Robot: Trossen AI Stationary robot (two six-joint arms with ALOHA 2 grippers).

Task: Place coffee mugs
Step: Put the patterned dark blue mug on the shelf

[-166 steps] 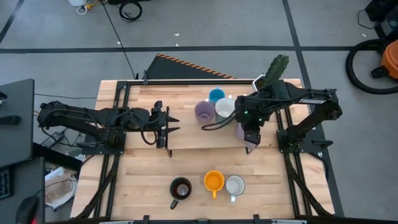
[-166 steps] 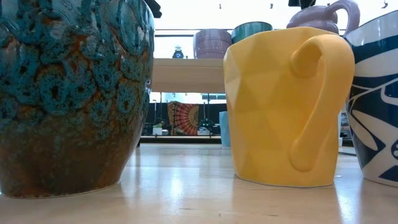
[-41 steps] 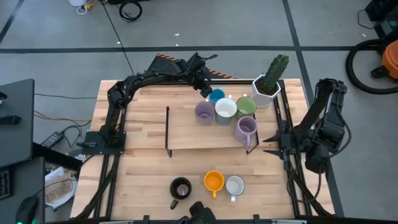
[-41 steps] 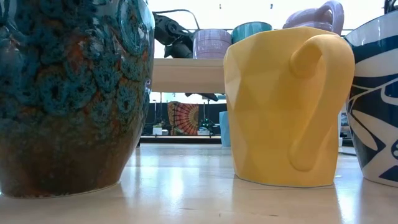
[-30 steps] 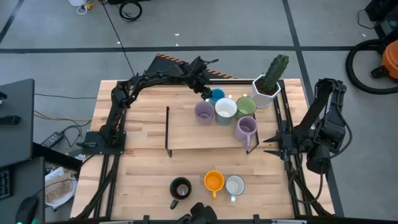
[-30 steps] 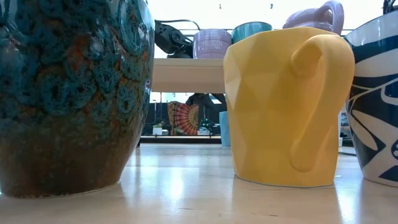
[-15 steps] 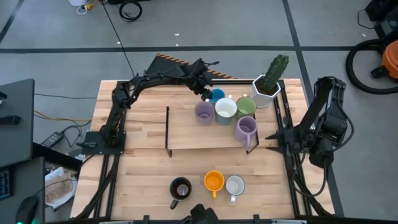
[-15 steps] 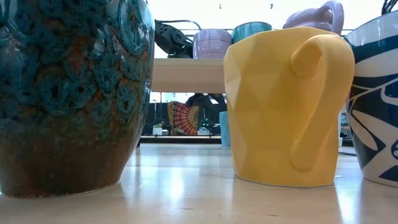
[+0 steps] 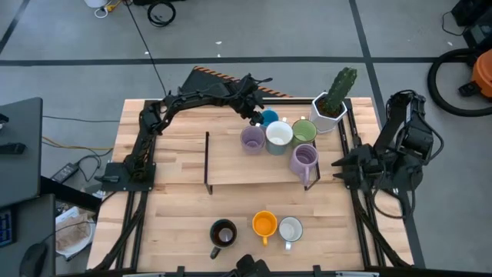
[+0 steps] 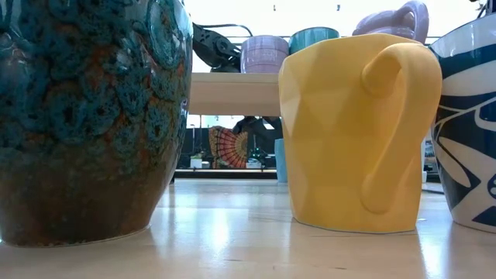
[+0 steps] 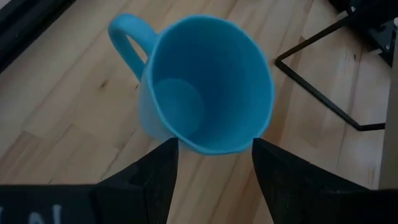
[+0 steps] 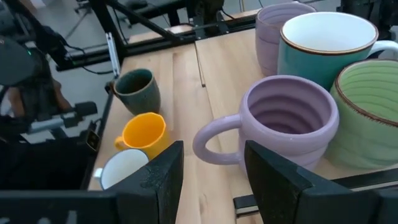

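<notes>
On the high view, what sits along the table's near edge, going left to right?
Dark brown-black mug → orange mug → white mug.

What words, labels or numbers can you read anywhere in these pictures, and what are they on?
None can be read: the mugs, the table and the cactus pot bear no writing.
Pale marks at the edge of the left wrist view, on the left gripper, are cut off and unreadable.
</notes>
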